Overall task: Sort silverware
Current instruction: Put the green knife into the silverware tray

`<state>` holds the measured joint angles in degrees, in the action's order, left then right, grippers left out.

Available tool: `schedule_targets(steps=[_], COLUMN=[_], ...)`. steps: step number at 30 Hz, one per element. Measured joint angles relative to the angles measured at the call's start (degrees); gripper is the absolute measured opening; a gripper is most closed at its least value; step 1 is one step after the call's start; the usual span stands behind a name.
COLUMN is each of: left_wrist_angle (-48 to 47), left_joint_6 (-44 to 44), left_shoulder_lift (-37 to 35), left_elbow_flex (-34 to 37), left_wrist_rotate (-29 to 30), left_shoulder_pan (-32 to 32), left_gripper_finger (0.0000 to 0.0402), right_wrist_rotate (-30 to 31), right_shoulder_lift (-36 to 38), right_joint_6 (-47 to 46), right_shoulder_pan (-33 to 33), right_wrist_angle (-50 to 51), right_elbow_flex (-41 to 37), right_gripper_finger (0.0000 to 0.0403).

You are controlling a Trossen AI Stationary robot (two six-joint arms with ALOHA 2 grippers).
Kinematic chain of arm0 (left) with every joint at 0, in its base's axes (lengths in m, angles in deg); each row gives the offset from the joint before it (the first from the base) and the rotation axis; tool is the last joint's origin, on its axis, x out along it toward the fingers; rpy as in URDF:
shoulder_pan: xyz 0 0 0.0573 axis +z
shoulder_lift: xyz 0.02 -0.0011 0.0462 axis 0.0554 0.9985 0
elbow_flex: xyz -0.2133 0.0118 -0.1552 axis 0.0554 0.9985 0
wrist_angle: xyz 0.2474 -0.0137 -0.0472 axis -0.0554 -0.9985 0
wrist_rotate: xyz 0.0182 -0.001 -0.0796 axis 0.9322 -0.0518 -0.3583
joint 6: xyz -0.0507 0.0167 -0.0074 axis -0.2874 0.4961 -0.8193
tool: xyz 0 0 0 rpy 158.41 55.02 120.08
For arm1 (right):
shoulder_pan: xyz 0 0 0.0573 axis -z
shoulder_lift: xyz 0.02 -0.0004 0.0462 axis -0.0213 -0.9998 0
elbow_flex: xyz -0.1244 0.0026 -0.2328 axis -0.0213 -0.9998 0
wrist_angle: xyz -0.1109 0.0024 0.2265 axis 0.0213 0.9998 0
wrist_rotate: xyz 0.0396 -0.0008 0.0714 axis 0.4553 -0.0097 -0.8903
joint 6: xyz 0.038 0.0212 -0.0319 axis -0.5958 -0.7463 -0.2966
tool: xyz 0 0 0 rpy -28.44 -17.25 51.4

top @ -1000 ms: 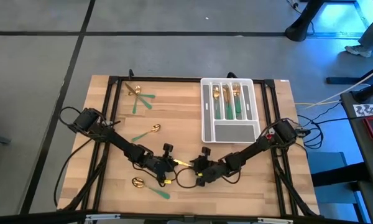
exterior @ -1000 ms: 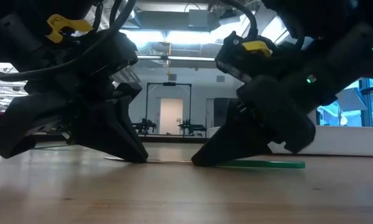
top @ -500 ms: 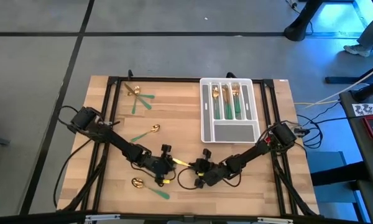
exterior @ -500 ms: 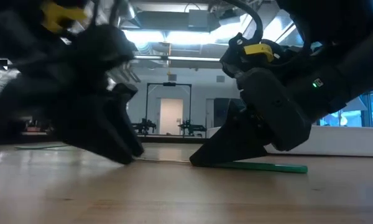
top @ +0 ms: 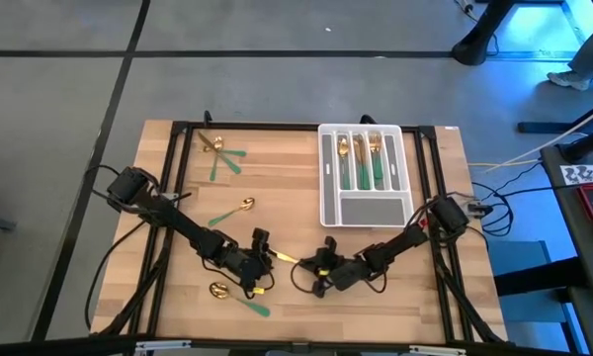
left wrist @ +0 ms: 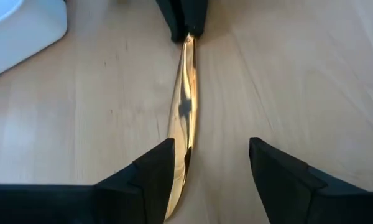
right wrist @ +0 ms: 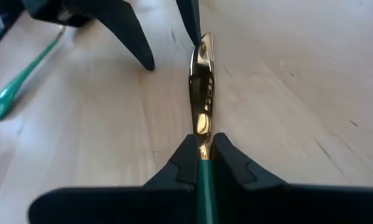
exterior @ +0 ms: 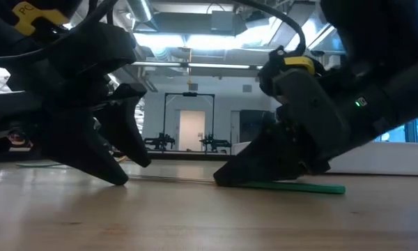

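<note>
Near the front edge of the wooden bench [top: 296,188], the two claws face each other over one knife [top: 289,259] with a gold blade and a slim green handle. The right claw [right wrist: 201,152] has its fingers pinched together on the knife just where the gold blade meets the green handle, and the blade points away from it toward the other arm. The left claw [left wrist: 210,163] has its fingers spread apart; the blade tip lies on the wood close by one finger, touching neither as far as the left wrist view shows. From the low view the knife lies flat or nearly flat on the bench, its green handle sticking out behind the right claw. Just beside the left claw, toward the front, a spoon [top: 239,296] with a gold bowl and green handle lies loose on the wood, and another spoon [top: 234,209] lies farther back on the left half. At the far left corner a small cluster of pieces [top: 220,154] rests with green handles fanned out; which kinds they are is too small to tell. On the right half toward the back sits a grey-white tray [top: 327,188], with several gold-and-green pieces standing in its long slots and its wide front compartment showing only grey.
</note>
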<state>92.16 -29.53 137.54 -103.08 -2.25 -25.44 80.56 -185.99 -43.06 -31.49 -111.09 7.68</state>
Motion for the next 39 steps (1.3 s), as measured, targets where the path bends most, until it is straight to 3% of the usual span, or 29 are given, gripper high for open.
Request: schedule_targets(steps=[6, 19, 25, 31, 39], left_wrist_angle=[1.4, 2.2, 2.1, 2.1, 1.6], left_joint_6=[-0.9, -0.6, -1.6, -1.7, -2.7], left_shoulder_lift=[0.0, -3.3, -3.3, -3.3, -3.3], left_elbow_flex=[0.1, 0.2, 0.1, 0.1, 0.1], left_wrist_rotate=[0.7, 2.1, 2.1, 2.1, 2.1], left_shoulder_pan=[-0.4, -0.6, -0.6, -1.0, -1.1], left_gripper_finger=[0.0196, 0.0196, 0.0196, 0.0196, 0.0196], right_wrist_rotate=[2.4, 4.3, 4.2, 2.4, 17.9], right_shoulder_lift=[-0.4, -0.9, -0.8, 1.9, 2.8], right_joint_6=[1.7, 6.9, 14.7, 17.7, 11.7], right_shoulder_pan=[-1.2, -1.3, -1.3, -1.8, -8.4], right_wrist_angle=[-6.9, -12.1, -16.8, -13.6, -8.2], right_elbow_flex=[-2.3, -2.5, -2.5, -2.6, -2.5], right_gripper_finger=[0.0002, 0.0001, 0.0076, 0.0167, 0.0185])
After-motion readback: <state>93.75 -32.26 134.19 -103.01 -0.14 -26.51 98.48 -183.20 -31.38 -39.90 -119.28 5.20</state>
